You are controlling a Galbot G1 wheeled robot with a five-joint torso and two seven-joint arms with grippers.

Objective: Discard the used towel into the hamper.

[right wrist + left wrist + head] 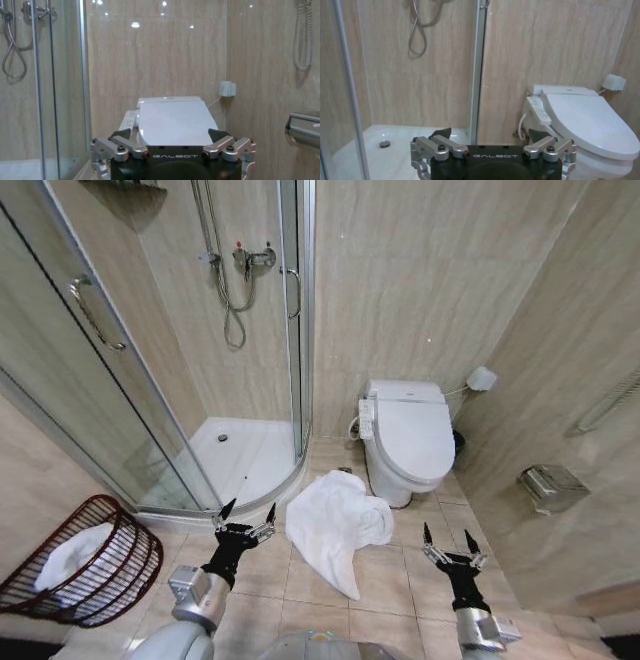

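A crumpled white towel [337, 526] lies on the tiled floor between the shower and the toilet. The hamper [84, 562], a dark red-brown barred basket, stands tilted at the far left with white cloth [68, 555] inside it. My left gripper [246, 514] is open, held above the floor just left of the towel and right of the hamper. My right gripper [449, 541] is open too, to the right of the towel and apart from it. In the left wrist view the left gripper [491, 134] holds nothing. In the right wrist view the right gripper [170, 134] holds nothing either.
A glass shower cabin [240, 450] with a white tray fills the back left. A white toilet [408, 436] with its lid down stands behind the towel. A metal paper holder [552, 486] hangs on the right wall. Beige walls close in on both sides.
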